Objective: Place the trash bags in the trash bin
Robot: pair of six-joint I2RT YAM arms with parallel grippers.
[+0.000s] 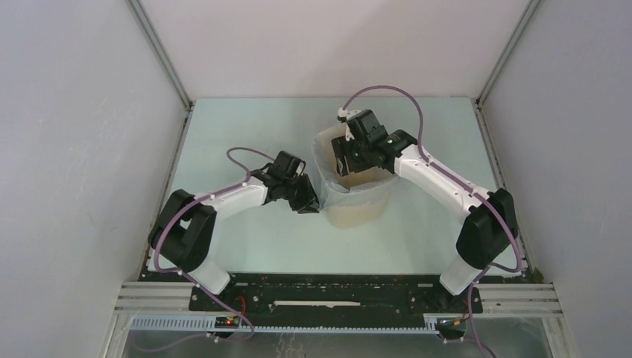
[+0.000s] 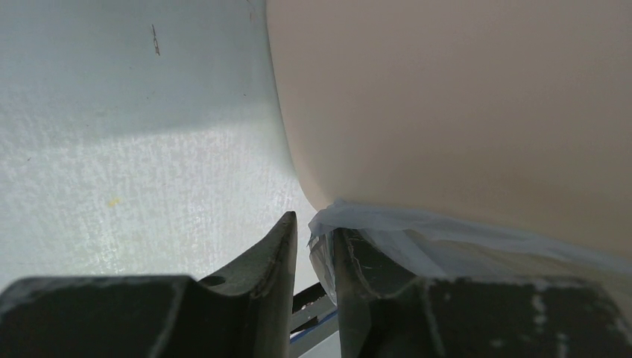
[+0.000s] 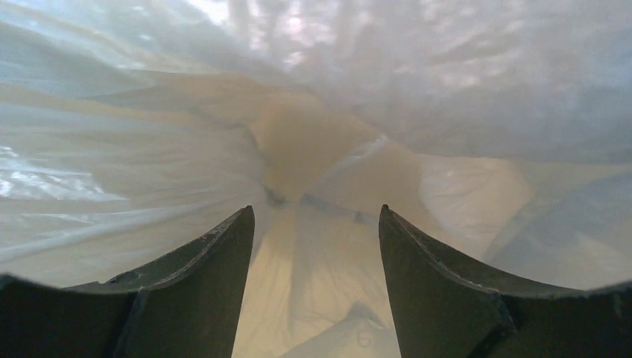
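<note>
- The trash bag [image 1: 329, 188] sits inside the trash bin [image 1: 363, 213] like a liner. Its hem is folded out over the rim on the left and near sides.
- The bin stands upright on the table [image 1: 246, 134], a little right of the middle.
- Your left gripper [image 2: 314, 240] is low at the left outer wall of the bin. Its fingers are narrow, with the hem of the film loose between them.
- Your right gripper [image 3: 315, 210] is down inside the mouth of the bin, fingers wide and holding nothing. Ahead of it you see only crinkled film and the beige of the bin through it.
- I judge that the step in hand is to seat the bag. Press the loose film down and toward the corners with the right fingers, slowly, so the thin plastic does not tear.
- Hold the hem with the left while you press. A hard pull downward can tip or slide the bin.
- The far rim is hidden behind the right arm, so I cannot tell if the hem covers it.
- In your way are mostly your own arms: 2 wrists near 1 rim, and the purple cable [image 1: 387, 93] looping above the bin.
</note>
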